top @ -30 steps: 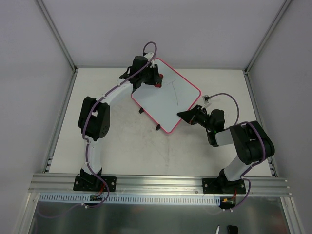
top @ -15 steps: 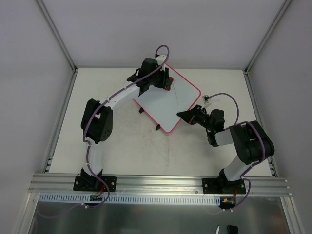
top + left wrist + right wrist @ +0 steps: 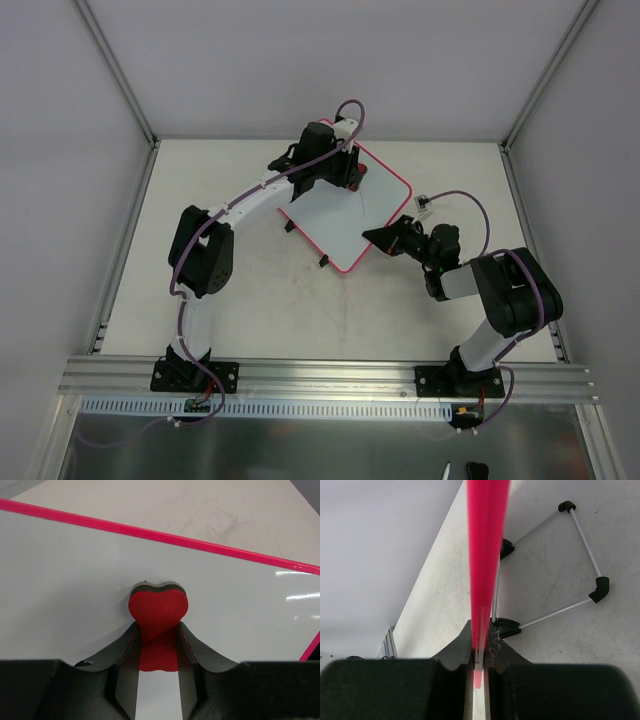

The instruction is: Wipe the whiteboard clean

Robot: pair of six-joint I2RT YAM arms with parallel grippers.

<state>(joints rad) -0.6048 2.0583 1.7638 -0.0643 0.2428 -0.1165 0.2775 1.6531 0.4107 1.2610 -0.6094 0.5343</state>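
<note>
The whiteboard (image 3: 335,225) lies tilted like a diamond at the table's middle back, white with a pink rim. A faint dark line (image 3: 364,203) crosses its right part. My left gripper (image 3: 352,176) hovers over the board's far-right part, shut on a red eraser (image 3: 158,609). The eraser's felt edge rests on the white surface (image 3: 70,580) just short of the pink rim (image 3: 150,532). My right gripper (image 3: 380,237) is shut on the board's right edge. In the right wrist view that edge (image 3: 485,555) runs edge-on between the fingers (image 3: 462,642).
Two black clips (image 3: 290,227) (image 3: 324,262) stick out from the board's near-left edge. A wire stand (image 3: 582,535) with black corner pieces shows under the board. White walls and a metal frame (image 3: 125,240) enclose the table. An aluminium rail (image 3: 320,375) runs along the near edge.
My left gripper has slid the eraser to the right along the board's far edge, toward its right corner. The right arm and the board have stayed put.
</note>
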